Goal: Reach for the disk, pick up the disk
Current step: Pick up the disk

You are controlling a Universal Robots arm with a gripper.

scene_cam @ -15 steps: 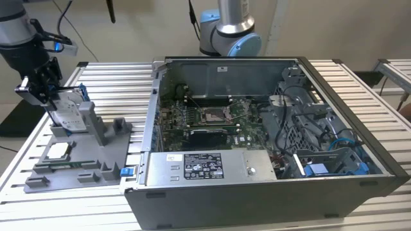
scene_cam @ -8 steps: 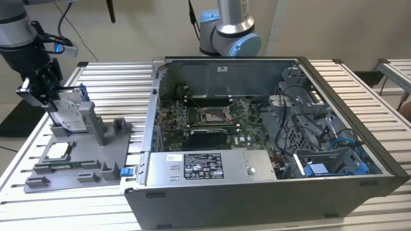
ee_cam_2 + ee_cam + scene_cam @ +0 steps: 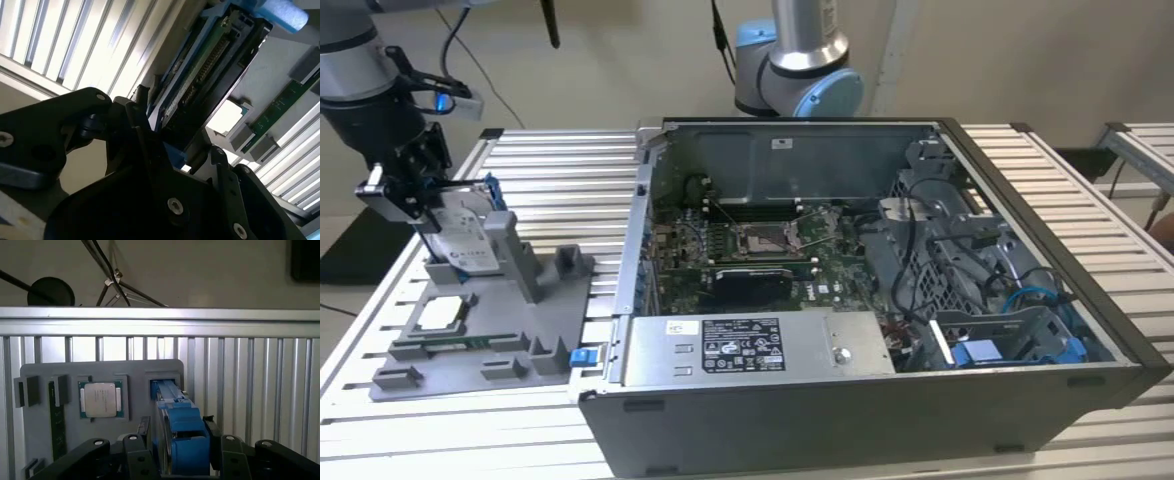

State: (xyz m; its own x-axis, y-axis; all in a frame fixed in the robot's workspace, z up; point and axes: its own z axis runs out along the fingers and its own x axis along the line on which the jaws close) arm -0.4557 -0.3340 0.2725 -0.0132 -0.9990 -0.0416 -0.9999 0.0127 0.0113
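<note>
The disk (image 3: 464,243) stands on edge in a slot of the grey fixture plate (image 3: 520,320), at the exterior view's left. It is silver with a white label and a bright blue bracket. My gripper (image 3: 443,203) comes down on its upper end. In the first wrist view the disk (image 3: 175,410) runs edge-on from its slot into my gripper (image 3: 177,432), with a black finger (image 3: 145,432) close against each side. The second wrist view shows the connector edge of the disk (image 3: 210,65) between the same fingers of my gripper (image 3: 180,135). The jaws look shut on it.
A small square silver chip (image 3: 100,400) lies in a pocket of the fixture plate beside the disk's slot. An open computer case (image 3: 854,300) stands at the exterior view's right. A second arm's base (image 3: 794,70) stands behind it. The slatted metal table (image 3: 560,170) carries everything.
</note>
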